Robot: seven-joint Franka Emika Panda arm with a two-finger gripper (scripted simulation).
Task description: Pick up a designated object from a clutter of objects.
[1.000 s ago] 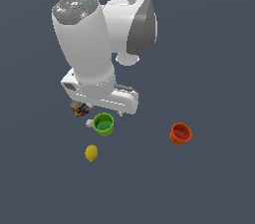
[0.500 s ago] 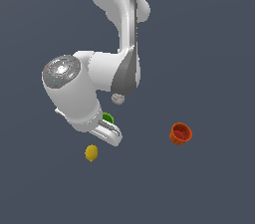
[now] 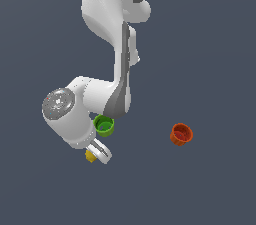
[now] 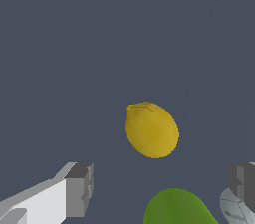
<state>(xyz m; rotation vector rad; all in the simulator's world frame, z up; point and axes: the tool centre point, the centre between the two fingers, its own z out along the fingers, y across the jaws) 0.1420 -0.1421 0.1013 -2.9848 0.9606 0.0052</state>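
Note:
The yellow lemon (image 4: 151,129) lies on the dark floor, whole in the wrist view. In the exterior view only a small yellow bit of it (image 3: 90,156) shows beside the white hand. My gripper (image 4: 162,185) is open and empty, its two grey fingertips (image 4: 79,189) wide apart; the lemon lies ahead of them, not between them. In the exterior view the gripper (image 3: 100,153) hangs low, right over the lemon. The green cup (image 3: 104,125) stands just behind the hand and shows as a green edge in the wrist view (image 4: 174,208).
An orange cup (image 3: 181,134) stands apart at the exterior view's right. A pale grey-white round thing (image 4: 231,209) shows next to the green cup in the wrist view. The arm's big joint (image 3: 65,114) hides the floor at the exterior view's left.
The arm has folded down and swung towards the lemon; the hand now covers most of it in the exterior view. The can and small white ball seen earlier are now hidden.

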